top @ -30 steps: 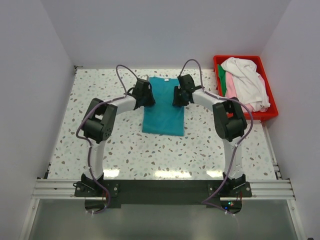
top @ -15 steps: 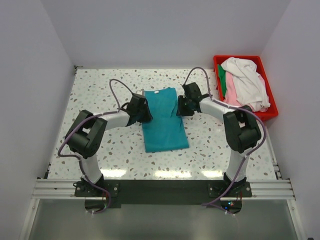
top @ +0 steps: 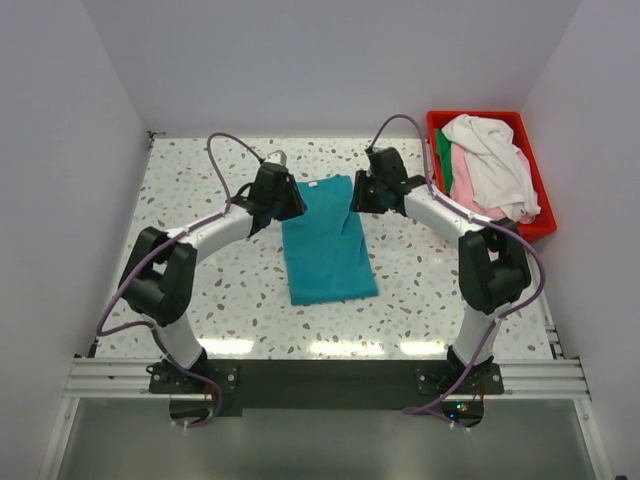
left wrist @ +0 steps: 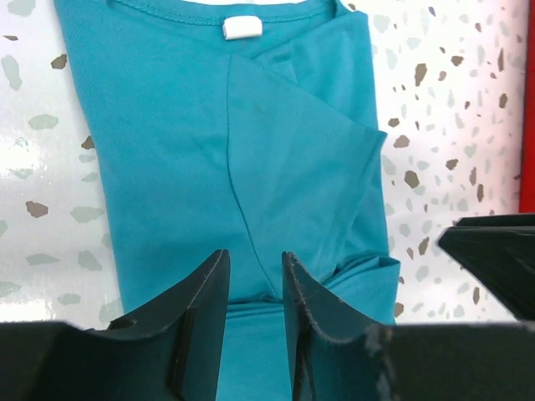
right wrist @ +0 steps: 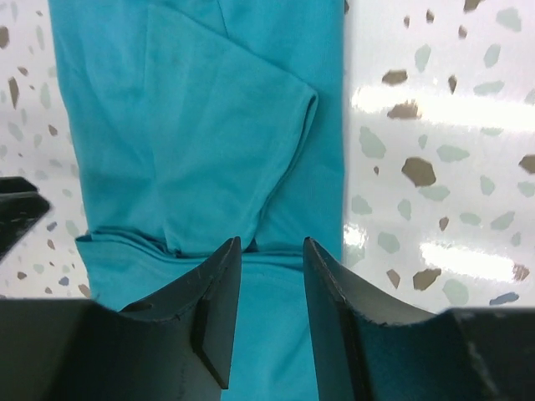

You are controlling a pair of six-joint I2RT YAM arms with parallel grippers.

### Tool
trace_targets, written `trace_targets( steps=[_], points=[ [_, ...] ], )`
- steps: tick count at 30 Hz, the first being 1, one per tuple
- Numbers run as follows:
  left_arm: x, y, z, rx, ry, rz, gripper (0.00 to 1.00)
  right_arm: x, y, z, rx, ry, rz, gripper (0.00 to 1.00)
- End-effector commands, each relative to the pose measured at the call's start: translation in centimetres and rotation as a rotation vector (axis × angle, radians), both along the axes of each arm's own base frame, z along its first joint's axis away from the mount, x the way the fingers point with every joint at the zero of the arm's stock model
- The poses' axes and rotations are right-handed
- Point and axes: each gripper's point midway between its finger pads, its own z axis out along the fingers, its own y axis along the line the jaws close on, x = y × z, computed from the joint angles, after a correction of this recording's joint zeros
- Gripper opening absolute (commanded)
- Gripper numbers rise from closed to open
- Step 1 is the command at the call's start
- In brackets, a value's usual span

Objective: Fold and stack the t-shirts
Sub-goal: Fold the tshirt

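Both arms have stretched farther out; left gripper (left wrist: 254, 261) and right gripper (right wrist: 272, 246) part-open, empty, teal t-shirt (top: 326, 246) beneath the fingers

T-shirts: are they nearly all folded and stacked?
Not yet. Done: the teal t-shirt lies on the table, sleeves folded in. In hand: the left gripper and right gripper stand open over it, holding nothing. Left: the white shirt, pink shirt and green shirt heaped in the red bin.

Teal t-shirt (top: 325, 240) is lying folded on the surface (top: 200, 200).
It is lying flat as a narrow, slightly tilted rectangle, sleeves tucked in, collar at the far end; white t-shirt (top: 492, 160), pink t-shirt (top: 462, 178) and green t-shirt (top: 442, 150) are lying crumpled in the red bin (top: 540, 232).
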Motion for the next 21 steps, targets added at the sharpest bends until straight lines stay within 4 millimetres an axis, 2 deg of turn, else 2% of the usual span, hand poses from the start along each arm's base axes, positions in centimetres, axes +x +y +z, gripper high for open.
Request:
trace_targets(
  steps=[1, 2, 3, 5, 6, 8, 9, 13, 17, 19, 20, 21],
  points=[
    [-1.7, -0.5, 2.2, -0.037, -0.028, -0.042, 0.35, -2.4, 0.8, 0.7, 0.019, 0.014, 0.020, 0.39],
    [-2.5, -1.1, 2.0, -0.038, -0.019, -0.057, 0.34, -3.5, 0.8, -0.3, 0.009, 0.038, 0.026, 0.39],
    [-3.6, -1.1, 0.9, -0.028, 0.007, -0.064, 0.33, -4.2, 1.3, -0.6, 0.010, 0.044, 0.040, 0.39],
    [-5.1, -1.8, 0.5, -0.042, 0.018, -0.075, 0.32, -5.5, 1.5, -1.6, 0.015, 0.062, 0.050, 0.38],
    [-6.1, -1.5, -0.9, -0.032, 0.049, -0.073, 0.31, -6.0, 1.8, -2.1, 0.018, 0.073, 0.049, 0.38],
    [-7.2, -1.8, -1.6, -0.043, 0.055, -0.077, 0.29, -6.6, 1.7, -3.0, 0.022, 0.092, 0.041, 0.36],
    [-8.1, -1.5, -2.9, -0.038, 0.085, -0.068, 0.29, -7.2, 1.5, -3.9, 0.023, 0.116, 0.030, 0.36],
    [-9.4, -0.7, -5.5, -0.021, 0.140, -0.042, 0.28, -8.3, 0.4, -6.1, -0.009, 0.161, -0.012, 0.35],
    [-9.8, 0.1, -6.7, 0.008, 0.164, -0.017, 0.28, -9.9, -1.0, -8.6, -0.037, 0.225, -0.053, 0.31],
    [-9.9, 0.3, -7.0, 0.019, 0.170, -0.014, 0.28, -10.2, -1.1, -8.4, -0.014, 0.216, -0.068, 0.31],
    [-9.9, 0.4, -7.0, 0.024, 0.169, -0.015, 0.28, -11.0, -1.5, -9.0, -0.017, 0.233, -0.078, 0.31],
    [-10.1, 0.4, -7.2, 0.027, 0.174, -0.018, 0.28, -11.0, -1.5, -8.5, -0.004, 0.216, -0.081, 0.31]
  ],
)
